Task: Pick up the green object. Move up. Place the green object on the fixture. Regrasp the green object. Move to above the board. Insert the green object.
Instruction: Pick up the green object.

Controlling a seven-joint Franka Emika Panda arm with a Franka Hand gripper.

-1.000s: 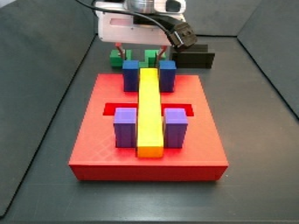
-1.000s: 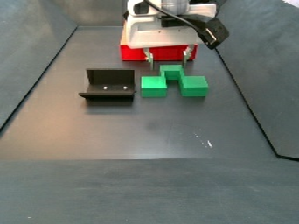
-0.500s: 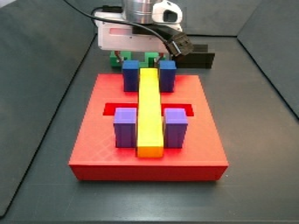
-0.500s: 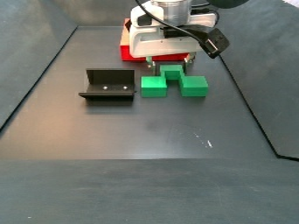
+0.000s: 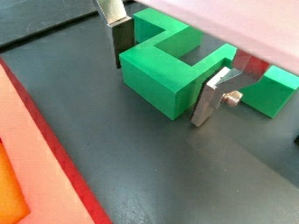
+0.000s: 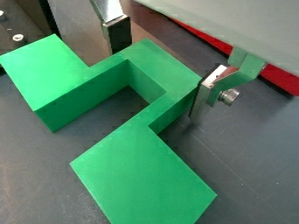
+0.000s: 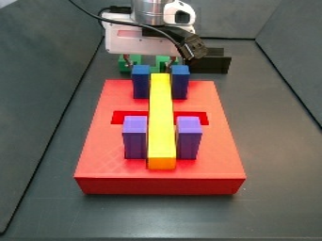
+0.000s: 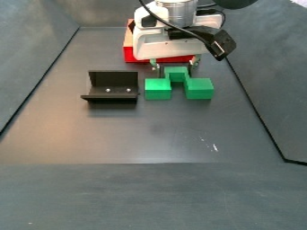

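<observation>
Green object (image 6: 128,114) unmoved; gripper (image 6: 163,61) jaws still straddling.

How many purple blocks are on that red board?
2. One purple block stands left of the yellow bar, one right of it, both at the board's near end. The end effector may hide others.

Dark tabletop (image 8: 144,144), grey side walls (image 8: 36,76)
</observation>
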